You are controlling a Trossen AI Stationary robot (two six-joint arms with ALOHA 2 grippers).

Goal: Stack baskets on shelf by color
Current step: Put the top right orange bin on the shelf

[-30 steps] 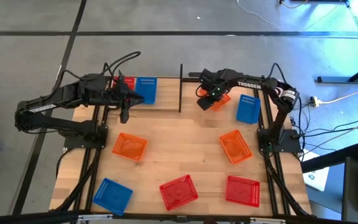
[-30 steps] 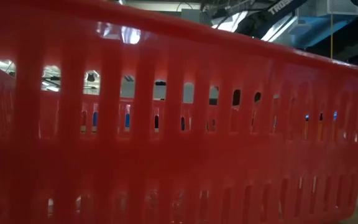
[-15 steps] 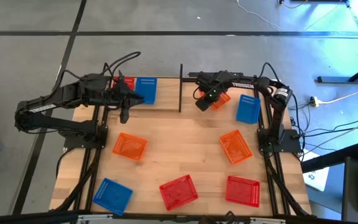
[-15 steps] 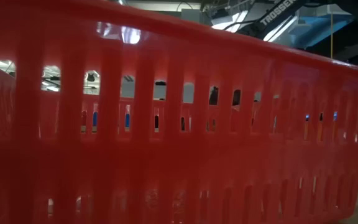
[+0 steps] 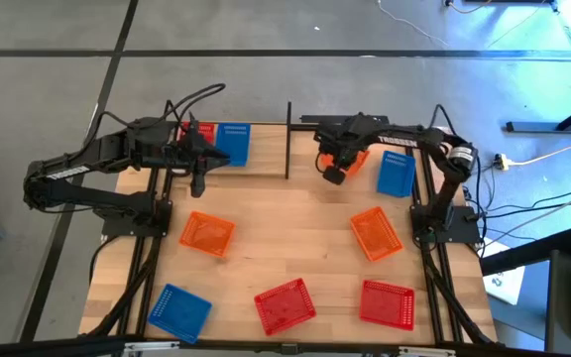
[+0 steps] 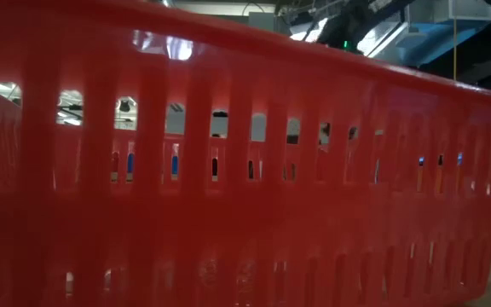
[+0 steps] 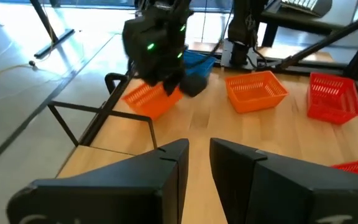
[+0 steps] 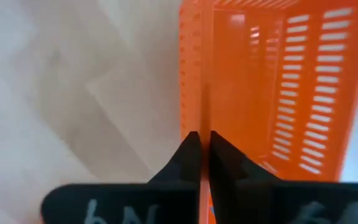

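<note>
At the far right of the table: my right gripper (image 5: 332,171) has its two dark fingers (image 8: 189,155) pinched together on the thin side wall of an orange basket (image 8: 272,87).
Held basket: orange plastic, shallow and rectangular, walls and floor cut with rows of short slots; in the left wrist view it sits tilted beside the wooden tabletop (image 5: 295,228)'s far edge, under the right arm.
Left gripper (image 7: 199,163): I see it hanging over the far left of the tabletop, fingers parted by a narrow gap, nothing between them.
Far left corner: one red basket (image 5: 199,132) and one blue basket (image 5: 233,142) side by side, just beside the left arm.
Far right: a blue basket (image 5: 396,174) next to the held one.
Middle band: one orange basket (image 5: 207,233) on the left and another orange basket (image 5: 376,233) on the right, well apart.
Near edge: a blue basket (image 5: 178,308) at left, a red basket (image 5: 285,304) in the centre, a red basket (image 5: 386,301) at right.
Low view: filled almost wholly by the slotted red wall of that centre basket.
Black upright rod (image 5: 287,139): stands at the far edge between the two arms.
</note>
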